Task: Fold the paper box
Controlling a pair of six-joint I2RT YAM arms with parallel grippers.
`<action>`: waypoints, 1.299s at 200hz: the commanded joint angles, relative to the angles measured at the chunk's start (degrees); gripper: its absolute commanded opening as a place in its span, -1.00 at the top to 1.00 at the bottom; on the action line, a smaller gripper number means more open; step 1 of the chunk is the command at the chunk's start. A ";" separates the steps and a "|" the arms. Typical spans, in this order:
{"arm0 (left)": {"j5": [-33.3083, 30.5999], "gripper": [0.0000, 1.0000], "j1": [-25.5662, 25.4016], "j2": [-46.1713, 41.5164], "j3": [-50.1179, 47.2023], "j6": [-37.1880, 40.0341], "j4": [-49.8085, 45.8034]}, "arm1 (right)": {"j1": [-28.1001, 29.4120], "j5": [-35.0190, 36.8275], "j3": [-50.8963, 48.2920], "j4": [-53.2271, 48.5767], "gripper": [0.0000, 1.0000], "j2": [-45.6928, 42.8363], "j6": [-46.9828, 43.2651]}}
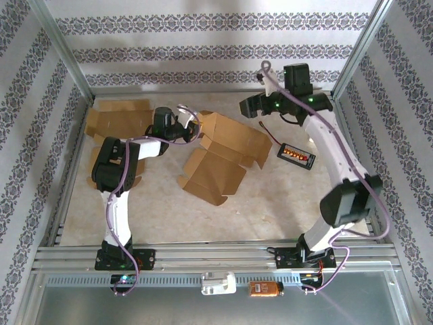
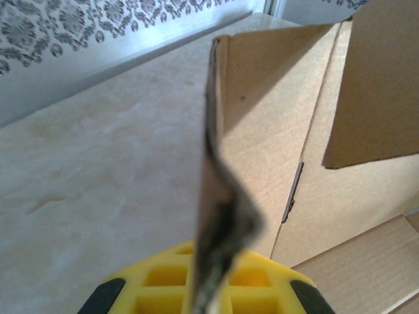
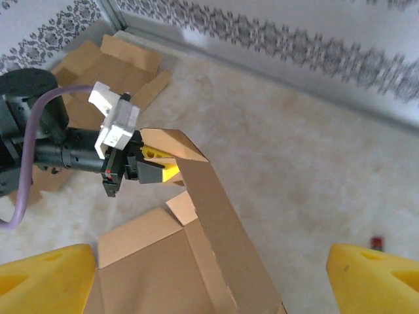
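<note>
The left pincer (image 3: pixel 159 163) is clamped on a raised flap of the cardboard box (image 1: pixel 220 162) on the desk (image 1: pixel 270 203); the right pincer (image 1: pixel 247 108) stands wide, a little to the right of it

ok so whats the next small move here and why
Probably lower the right hand onto the paper box to brace it. The left hand is shut on the upright flap, while the right hand hangs open above the paper box, holding nothing. The paper box lies loose and half folded on the table, so folding the flap unbraced would likely just drag it.
</note>
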 commanded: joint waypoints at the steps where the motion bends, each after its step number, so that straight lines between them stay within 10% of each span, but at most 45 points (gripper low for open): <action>1: 4.63 1.00 -0.52 1.09 2.65 1.63 4.99 | -2.05 -12.35 2.00 -6.82 -0.77 7.08 8.08; 128: 5.95 1.00 -1.03 2.30 3.52 1.22 6.47 | -0.66 -13.91 3.14 -7.21 -0.20 20.08 7.10; 260: -14.40 0.98 -10.14 -8.16 -3.69 8.49 -1.99 | 3.50 -0.50 -0.41 -4.44 -0.01 17.87 6.77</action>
